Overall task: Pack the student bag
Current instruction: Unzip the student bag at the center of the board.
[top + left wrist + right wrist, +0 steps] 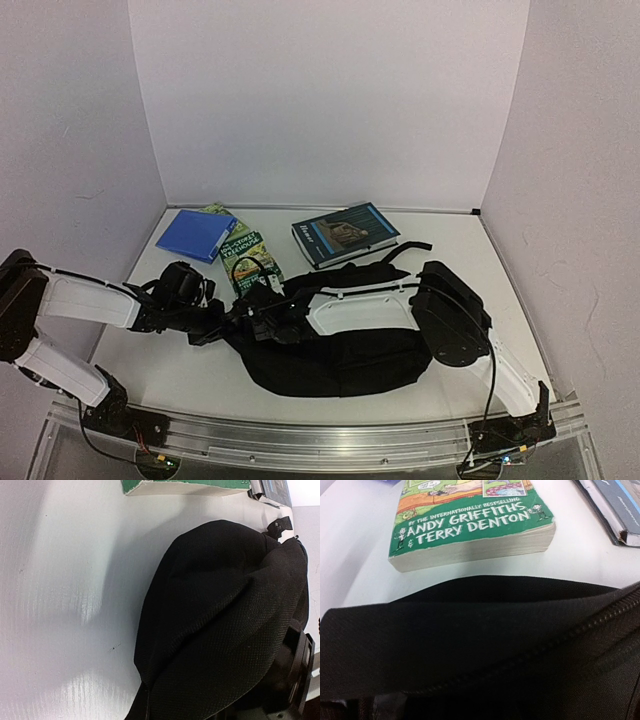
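The student bag is a big black fabric backpack lying flat mid-table, straps toward the back. My left gripper reaches in from the left to the bag's left edge. In the left wrist view the bag's fabric gathers into a fold right at the jaws, and the gripper is shut on it. My right gripper stretches over the bag to the same left end. The right wrist view is filled by dark bag cloth and a zipper line. Its fingers are hidden there.
A green paperback lies just behind the bag's left end, close in the right wrist view. A blue folder sits at the back left, a dark blue hardcover book at the back centre. White walls enclose three sides of the table.
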Motion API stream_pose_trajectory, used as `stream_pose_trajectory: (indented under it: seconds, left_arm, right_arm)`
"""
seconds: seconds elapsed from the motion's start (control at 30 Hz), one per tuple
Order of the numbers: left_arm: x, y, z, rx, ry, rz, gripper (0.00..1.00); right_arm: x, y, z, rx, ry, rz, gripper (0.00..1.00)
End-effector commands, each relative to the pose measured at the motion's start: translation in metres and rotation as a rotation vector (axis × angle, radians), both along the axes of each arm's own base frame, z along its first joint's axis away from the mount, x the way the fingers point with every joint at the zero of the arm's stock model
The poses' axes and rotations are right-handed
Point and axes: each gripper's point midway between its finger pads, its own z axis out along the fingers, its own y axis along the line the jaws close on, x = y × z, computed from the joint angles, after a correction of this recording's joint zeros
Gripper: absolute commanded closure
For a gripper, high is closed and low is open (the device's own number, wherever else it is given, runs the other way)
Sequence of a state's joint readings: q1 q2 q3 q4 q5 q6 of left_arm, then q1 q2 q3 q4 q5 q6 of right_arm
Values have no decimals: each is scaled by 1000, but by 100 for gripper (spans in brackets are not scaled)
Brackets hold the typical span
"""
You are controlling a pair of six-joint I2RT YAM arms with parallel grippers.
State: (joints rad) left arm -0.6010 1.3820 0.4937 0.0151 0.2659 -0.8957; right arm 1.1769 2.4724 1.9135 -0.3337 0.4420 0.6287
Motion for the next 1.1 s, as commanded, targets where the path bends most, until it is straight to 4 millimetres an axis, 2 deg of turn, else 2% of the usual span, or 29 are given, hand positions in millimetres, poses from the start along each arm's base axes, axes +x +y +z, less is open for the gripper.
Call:
stream_pose_trajectory:
  seconds: [0.0,0.13,0.3,0.5,0.63,0.73,0.87,0.97,1.07]
  left_arm:
    - [-12,7,-4,3,43,15,100]
    - [-12,10,-5,11,44,30,100]
    - [-11,12,-5,19,44,34,100]
    - [-5,15,1,42,18,23,100]
    - [1,15,7,63,-5,16,100]
    - [6,18,12,78,-23,19,100]
    - [14,25,19,101,-48,22,100]
    - [21,29,23,111,-61,18,100]
    - [25,28,26,115,-70,-8,100]
  right_arm:
    - [-7,-111,-84,-380,164,-112,81]
    - [1,-117,-53,-332,133,-151,100]
    - [10,-106,13,-131,95,-157,100]
    - [11,-94,115,166,45,-113,100]
    - [9,-104,154,274,35,-103,100]
    - [7,-121,168,313,45,-112,100]
    - [3,-150,176,343,68,-111,100]
    - [1,-174,168,333,88,-106,100]
    - [-3,-195,152,333,123,-98,100]
